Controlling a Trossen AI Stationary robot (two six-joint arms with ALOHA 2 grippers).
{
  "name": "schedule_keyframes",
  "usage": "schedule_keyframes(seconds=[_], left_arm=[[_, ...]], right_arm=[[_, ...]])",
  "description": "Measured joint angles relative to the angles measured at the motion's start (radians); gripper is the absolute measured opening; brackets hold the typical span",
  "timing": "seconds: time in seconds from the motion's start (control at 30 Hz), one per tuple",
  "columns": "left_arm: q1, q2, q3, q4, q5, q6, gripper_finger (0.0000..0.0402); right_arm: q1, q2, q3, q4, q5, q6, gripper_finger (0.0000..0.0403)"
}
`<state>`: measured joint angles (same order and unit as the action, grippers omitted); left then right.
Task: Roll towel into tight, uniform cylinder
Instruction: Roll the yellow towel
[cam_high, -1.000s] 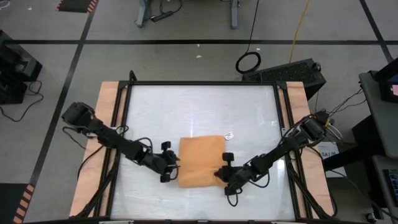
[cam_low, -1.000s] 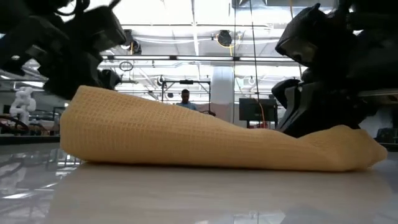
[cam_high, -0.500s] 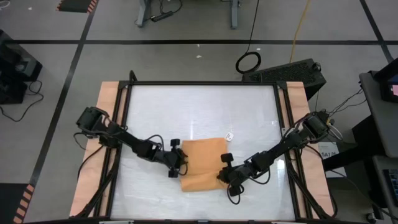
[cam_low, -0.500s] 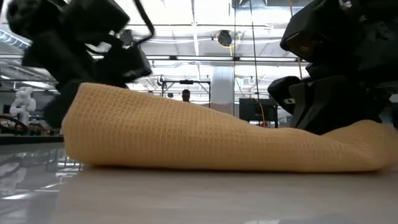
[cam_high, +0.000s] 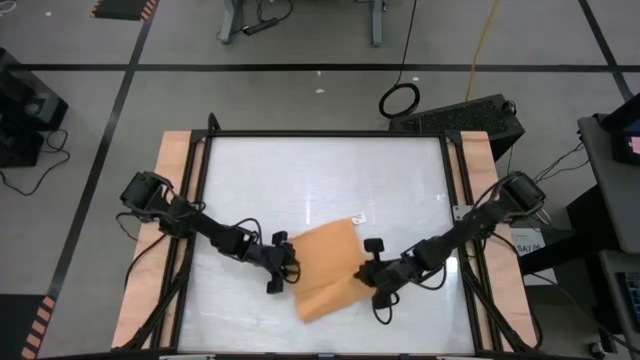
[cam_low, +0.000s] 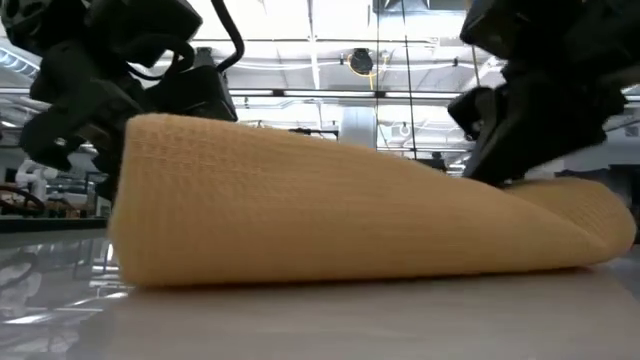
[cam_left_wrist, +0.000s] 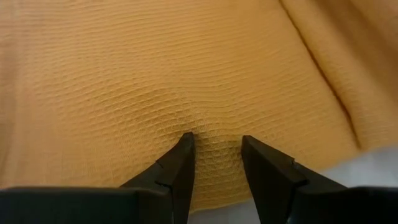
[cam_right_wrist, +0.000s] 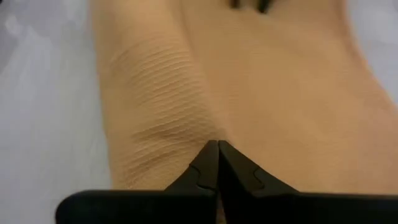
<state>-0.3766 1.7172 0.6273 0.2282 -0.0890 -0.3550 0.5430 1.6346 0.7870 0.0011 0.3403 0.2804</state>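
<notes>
The orange-tan towel (cam_high: 325, 270) lies folded in a thick, loose bundle on the white table, skewed to the table's edges. Its small white tag (cam_high: 358, 217) is at the far right corner. In the low view the towel (cam_low: 340, 220) is thick at its left end and tapers to the right. My left gripper (cam_high: 287, 268) is at the towel's left edge, shut on cloth (cam_left_wrist: 214, 149). My right gripper (cam_high: 371, 279) is at the towel's right edge, its fingers closed together on the cloth (cam_right_wrist: 217, 152). My left gripper pinches a small bulge of the towel's left edge (cam_left_wrist: 214, 134) between its two fingers, coming down at a slant from the table's left. How many layers it has cannot be told. The towel rests on the table. My right gripper has its closed fingertips on the towel's right edge beside a rolled fold (cam_right_wrist: 186, 134), coming low from the table's right. Cloth creases fan out from the tips. The fingers hide whether a layer lies between them. The towel rests on the table.
The white table top (cam_high: 300, 170) is framed by a black rail and wooden side strips (cam_high: 172, 200). Bare table lies beyond the towel toward the far edge. The low view shows a room behind the table.
My left gripper has gone lower at the towel's left edge. My right gripper has shifted a little toward the right edge. The towel has turned about on the table, now skewed, and its near part has come toward the near edge and bunched thicker.
</notes>
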Motion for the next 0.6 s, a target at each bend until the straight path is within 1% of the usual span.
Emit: schedule_keyframes(seconds=[0.13,0.23,0.3,0.37,0.43,0.53,0.6], left_arm=[[-0.005,0.0,0.0,0.003,0.004,-0.046,0.014],[-0.005,0.0,-0.001,0.004,0.004,-0.056,0.014],[-0.005,0.0,-0.001,0.004,0.005,-0.058,0.014],[-0.005,0.001,-0.001,0.006,0.004,-0.058,0.014],[-0.005,0.001,-0.002,0.008,0.004,-0.058,0.014],[-0.005,0.001,-0.002,0.015,0.004,-0.058,0.014],[-0.005,0.001,-0.002,0.016,0.004,-0.058,0.014]], right_arm=[[-0.005,-0.069,0.0,0.001,0.025,0.019,0.0],[-0.001,-0.108,0.001,0.118,0.005,-0.011,0.0],[0.01,-0.109,0.001,0.231,-0.059,-0.053,0.0],[0.026,-0.086,0.001,0.365,-0.156,-0.085,0.0],[0.045,-0.036,0.002,0.493,-0.225,-0.09,0.0],[0.082,0.053,0.002,0.599,-0.26,-0.049,0.0],[0.106,0.104,0.012,0.631,-0.262,0.007,0.0]])
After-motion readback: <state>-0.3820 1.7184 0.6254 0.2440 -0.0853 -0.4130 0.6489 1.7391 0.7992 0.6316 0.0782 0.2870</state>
